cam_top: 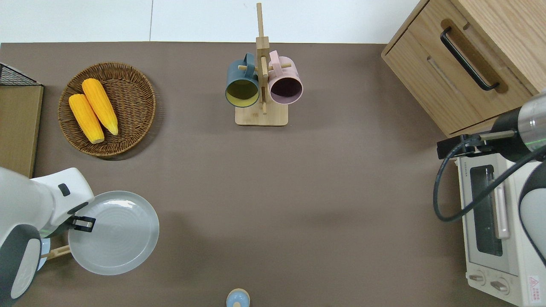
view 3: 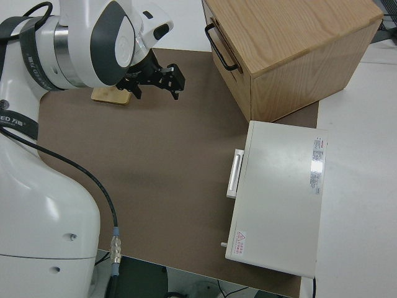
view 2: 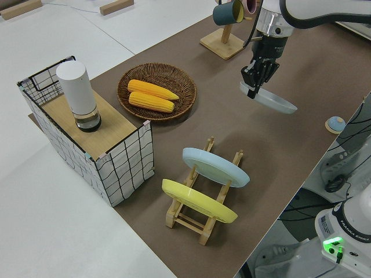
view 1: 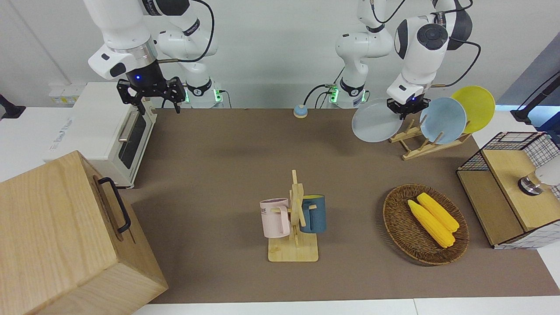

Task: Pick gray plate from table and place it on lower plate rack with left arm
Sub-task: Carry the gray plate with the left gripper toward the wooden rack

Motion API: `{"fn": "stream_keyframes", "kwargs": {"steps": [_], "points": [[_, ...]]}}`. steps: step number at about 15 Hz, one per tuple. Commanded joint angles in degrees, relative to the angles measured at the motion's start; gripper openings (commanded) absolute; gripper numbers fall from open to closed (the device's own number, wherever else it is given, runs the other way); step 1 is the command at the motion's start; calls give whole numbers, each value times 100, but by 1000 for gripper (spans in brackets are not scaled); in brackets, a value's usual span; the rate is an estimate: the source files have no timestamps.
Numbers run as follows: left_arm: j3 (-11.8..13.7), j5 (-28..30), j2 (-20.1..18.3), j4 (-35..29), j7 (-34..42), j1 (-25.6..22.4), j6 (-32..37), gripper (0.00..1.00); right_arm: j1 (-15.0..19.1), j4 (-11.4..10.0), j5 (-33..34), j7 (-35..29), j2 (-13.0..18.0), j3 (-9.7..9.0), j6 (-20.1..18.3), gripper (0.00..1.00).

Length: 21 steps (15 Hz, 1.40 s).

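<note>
Gray plate (cam_top: 114, 232) up in the air, clear of the surface (cam_top: 298, 192), held by its rim at the edge toward the left arm's end. It hangs at a clear tilt, as the left side view shows. Left claw (cam_top: 81, 223) clamped on that rim, fingers closed either side of the plate edge; the left arm (view 1: 415, 48) reaches down to it from above.

From overhead, the plate sits over bare brown surface just beside the lower plate rack (view 2: 200, 211), with one rack peg poking out next to the plate's edge. Whether plate and rack touch I cannot tell; from the left side view they look apart.

Rack holds two plates leaning in its slots: light blue plate (view 2: 215, 167) in the slot closer to the held plate, yellow plate (view 2: 198, 201) in the next slot, toward the left arm's end of the surface.

Farther from the robots than the rack: wicker basket (cam_top: 136, 128) with two corn cobs (cam_top: 94, 110) lying side by side. Mid-surface, wooden mug tree (cam_top: 261, 81) carrying a dark blue mug (cam_top: 242, 83) and a pink mug (cam_top: 286, 83). Small blue knob (cam_top: 237, 298) near the robots' edge.

Right arm parked; right claw (view 1: 151, 94) with fingers apart, holding nothing
</note>
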State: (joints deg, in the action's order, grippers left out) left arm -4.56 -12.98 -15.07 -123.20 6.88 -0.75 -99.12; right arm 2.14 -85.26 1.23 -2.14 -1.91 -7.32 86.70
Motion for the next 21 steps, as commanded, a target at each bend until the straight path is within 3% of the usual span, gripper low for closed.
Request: {"fn": "stream_keyframes", "kwargs": {"steps": [1, 5, 15, 21], "points": [[-63, -704, -118, 104, -55, 22, 261, 0, 128, 114, 17, -76, -55, -120, -92, 983], [-255, -1363, -198, 95, -424, 40, 472, 0, 128, 114, 17, -76, -55, -120, -92, 983], [-1266, -3051, -452, 121, -1181, 40, 1693, 0, 128, 115, 17, -76, -55, -120, -92, 983], [-1267, -3737, -391, 490, -1049, -13, 2054, 0, 128, 123, 17, -85, -55, -120, -92, 983]]}}
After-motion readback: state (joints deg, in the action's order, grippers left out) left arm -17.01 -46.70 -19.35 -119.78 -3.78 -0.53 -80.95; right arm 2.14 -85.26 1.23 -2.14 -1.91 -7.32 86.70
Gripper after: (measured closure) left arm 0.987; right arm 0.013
